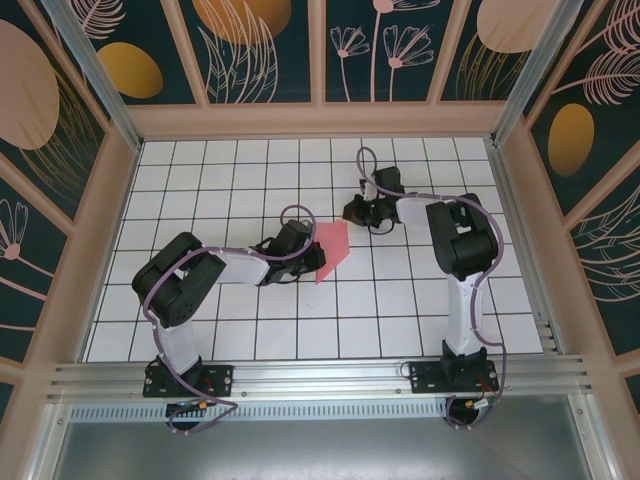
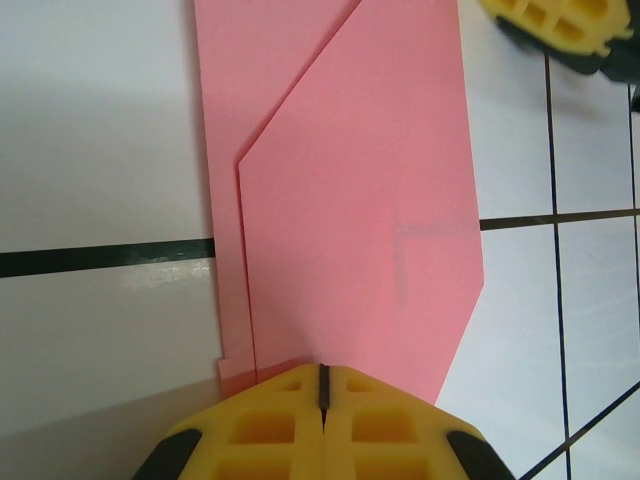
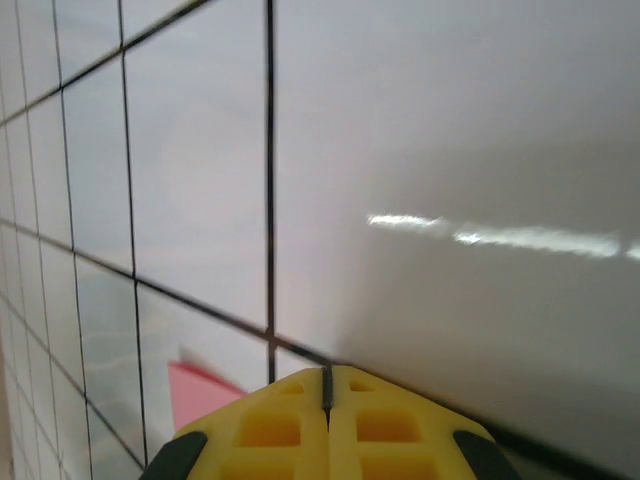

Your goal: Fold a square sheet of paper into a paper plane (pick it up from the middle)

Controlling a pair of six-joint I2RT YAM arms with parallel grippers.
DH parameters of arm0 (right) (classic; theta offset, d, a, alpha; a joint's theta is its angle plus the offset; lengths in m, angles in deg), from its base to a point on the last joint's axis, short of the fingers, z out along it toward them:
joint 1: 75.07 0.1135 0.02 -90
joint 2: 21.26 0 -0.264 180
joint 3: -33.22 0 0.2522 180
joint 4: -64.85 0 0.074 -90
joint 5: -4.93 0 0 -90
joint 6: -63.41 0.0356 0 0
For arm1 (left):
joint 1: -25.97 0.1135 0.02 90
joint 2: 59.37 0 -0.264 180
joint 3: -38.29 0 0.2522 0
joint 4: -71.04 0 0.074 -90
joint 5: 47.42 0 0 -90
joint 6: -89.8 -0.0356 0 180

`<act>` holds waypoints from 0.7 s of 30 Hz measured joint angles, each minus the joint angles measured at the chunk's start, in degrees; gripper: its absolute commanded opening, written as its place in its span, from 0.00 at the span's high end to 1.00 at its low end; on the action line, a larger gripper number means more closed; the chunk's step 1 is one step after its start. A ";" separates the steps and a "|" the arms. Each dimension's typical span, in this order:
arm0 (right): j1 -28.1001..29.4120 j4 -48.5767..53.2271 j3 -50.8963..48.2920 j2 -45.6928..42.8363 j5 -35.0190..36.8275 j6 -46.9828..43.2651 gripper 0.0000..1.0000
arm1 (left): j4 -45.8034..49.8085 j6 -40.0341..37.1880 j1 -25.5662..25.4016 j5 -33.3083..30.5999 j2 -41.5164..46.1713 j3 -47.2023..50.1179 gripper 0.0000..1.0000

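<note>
— Left hand (image 2: 323,385), pressed together, sits on the paper (image 2: 370,200) at its near end, mid bench (image 2: 100,150)?
— Yes; the paper's long axis runs straight ahead. Right hand (image 3: 327,385), also pressed together, hangs farther off.

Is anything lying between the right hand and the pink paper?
Nothing visible. Only bare white tiles separate the right hand from the pink paper. The left hand, shut, sits at the paper's opposite side, out of that path.
</note>
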 measured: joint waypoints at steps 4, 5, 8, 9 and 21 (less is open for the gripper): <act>-0.55 0.26 0.50 -0.17 2.14 0.15 0.96 | 0.00 -0.31 0.00 0.02 0.00 0.00 1.00; -0.55 0.20 0.17 -0.52 2.21 0.17 0.95 | 0.00 -0.46 0.00 0.02 0.00 0.00 1.00; 0.13 -0.11 -3.34 -4.20 2.12 0.33 0.95 | -0.15 -1.11 0.00 0.09 0.00 0.02 1.00; 0.52 -0.04 -4.35 -5.46 2.05 0.33 0.95 | -0.24 -1.29 0.00 0.15 0.00 0.07 1.00; 8.48 -2.03 -10.62 -8.07 -2.25 1.03 0.96 | -1.18 -2.82 0.00 0.26 0.00 0.44 1.00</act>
